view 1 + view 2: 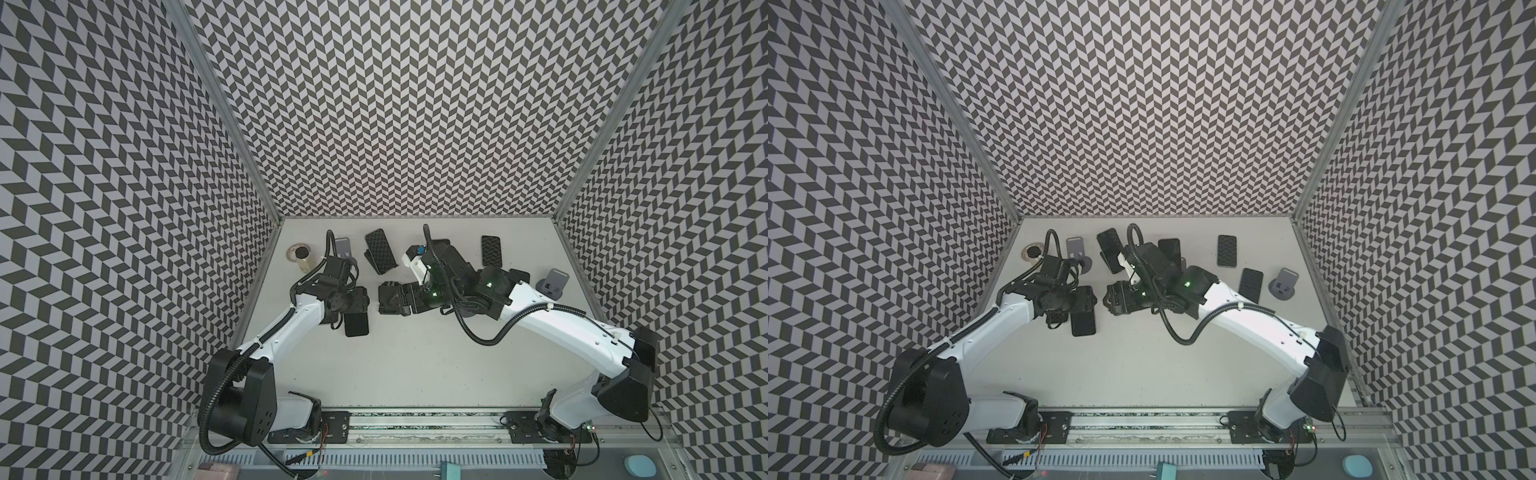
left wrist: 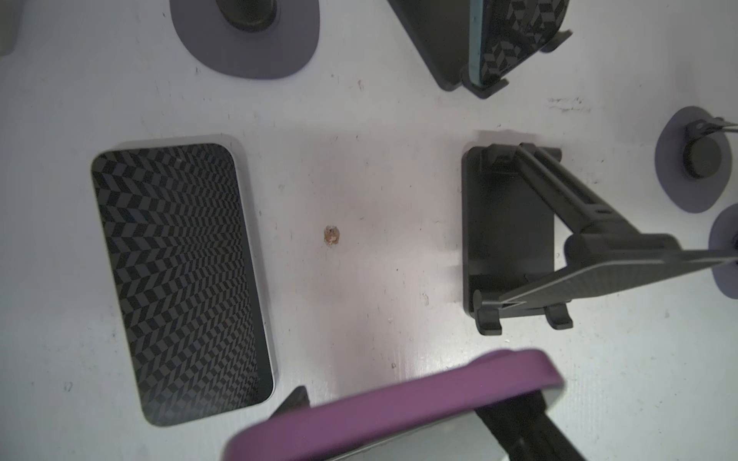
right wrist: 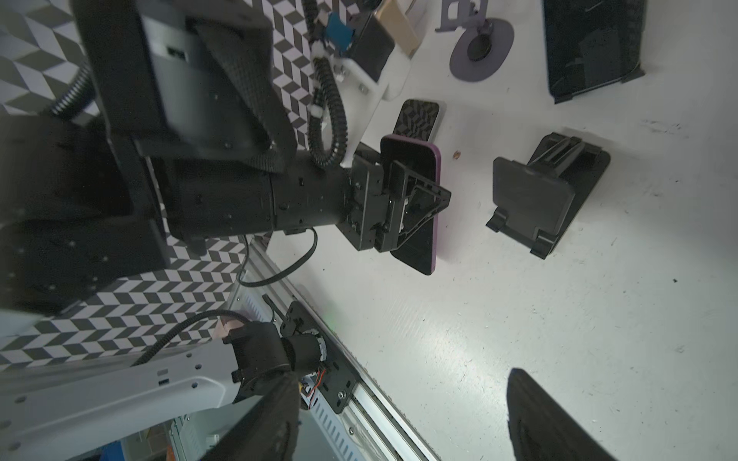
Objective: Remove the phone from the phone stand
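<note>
My left gripper [image 1: 360,305] is shut on a phone in a purple case [image 3: 433,199], gripping it across its middle. The phone hangs tilted just above the white table and shows in the left wrist view as a purple edge [image 2: 399,403]. In a top view its dark face [image 1: 356,328] sticks out toward the front. The black folding phone stand [image 3: 547,195] sits empty a short way to the phone's right, also seen in the left wrist view [image 2: 507,235]. My right gripper [image 1: 388,300] hovers over the stand, open, with its fingers [image 3: 555,419] spread wide around nothing.
A dark phone [image 2: 179,279] lies flat left of the stand. Another phone leans on a black stand [image 1: 379,255] at the back. More phones [image 1: 491,249] [image 1: 1251,284] and grey stands [image 1: 552,282] [image 1: 344,248] stand around. A round jar [image 1: 300,254] sits at the far left.
</note>
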